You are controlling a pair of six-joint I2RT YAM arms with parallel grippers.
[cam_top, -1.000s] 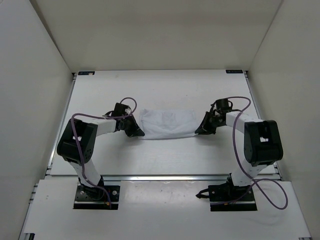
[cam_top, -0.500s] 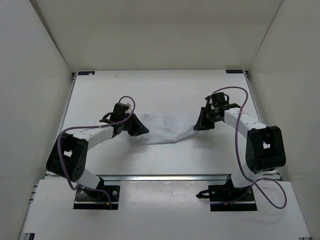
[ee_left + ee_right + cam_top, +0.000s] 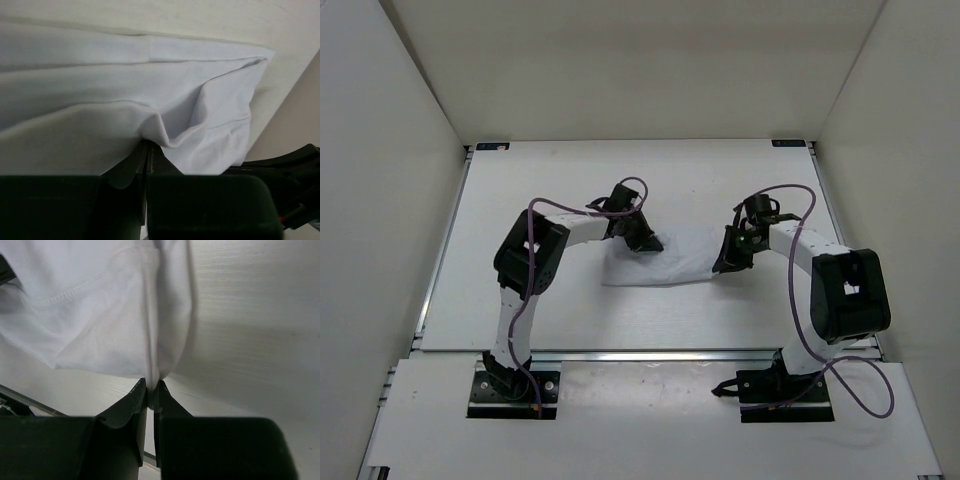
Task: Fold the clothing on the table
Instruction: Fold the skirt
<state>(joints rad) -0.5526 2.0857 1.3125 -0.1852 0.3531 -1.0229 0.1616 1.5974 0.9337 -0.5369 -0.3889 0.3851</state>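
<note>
In the top view, a white garment (image 3: 672,258) is lying wrinkled near the middle of the desk (image 3: 550,180), stretched between the two arms. Its left part is being gripped by the left gripper (image 3: 650,243), which is sitting at the upper left of the cloth. Its right end is being gripped by the right gripper (image 3: 723,263), just right of centre.

In the left wrist view, the left gripper (image 3: 148,147) is being kept almost closed on a raised fold of the white garment (image 3: 125,90). The cloth is spreading away from the narrow gap in broad creases towards the upper right of the frame, with bare desk (image 3: 175,20) showing beyond it.

In the right wrist view, the right gripper (image 3: 150,385) is being pressed tight on a bunched edge of the white garment (image 3: 100,315). A stitched hem (image 3: 65,296) is running across the upper left, and the desk (image 3: 250,315) is filling the right half.

A purple cable (image 3: 570,205) is looping over the left arm, and another is arching over the right arm.
</note>
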